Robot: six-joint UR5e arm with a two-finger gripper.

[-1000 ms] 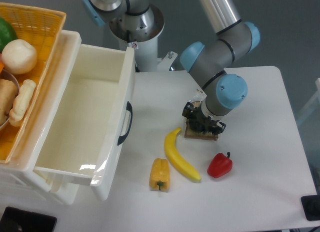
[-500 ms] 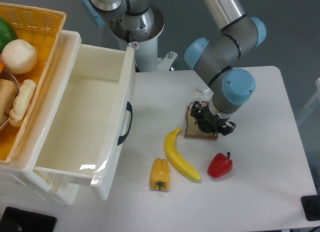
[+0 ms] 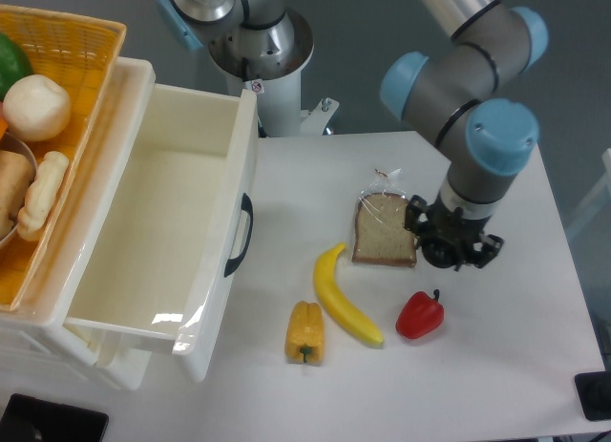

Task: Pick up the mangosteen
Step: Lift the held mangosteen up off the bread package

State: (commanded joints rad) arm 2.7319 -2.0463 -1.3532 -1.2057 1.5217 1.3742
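Observation:
My gripper (image 3: 452,250) points down at the table, just right of the bagged bread slice (image 3: 386,230) and above the red bell pepper (image 3: 420,314). Its black fingers and the blue wrist above them cover what lies beneath. A dark rounded mass shows at the fingers. I cannot tell whether it is the mangosteen or part of the gripper. No mangosteen shows anywhere else on the table. I cannot tell how the jaws stand.
A banana (image 3: 342,295) and a yellow pepper (image 3: 305,331) lie left of the red pepper. A white open drawer (image 3: 153,222) stands at the left, with a yellow basket (image 3: 67,98) of food behind it. The table's right edge is near the arm.
The gripper has moved right, from over the bread slice to the table beside it. The bread slice is now uncovered. Nothing else has moved.

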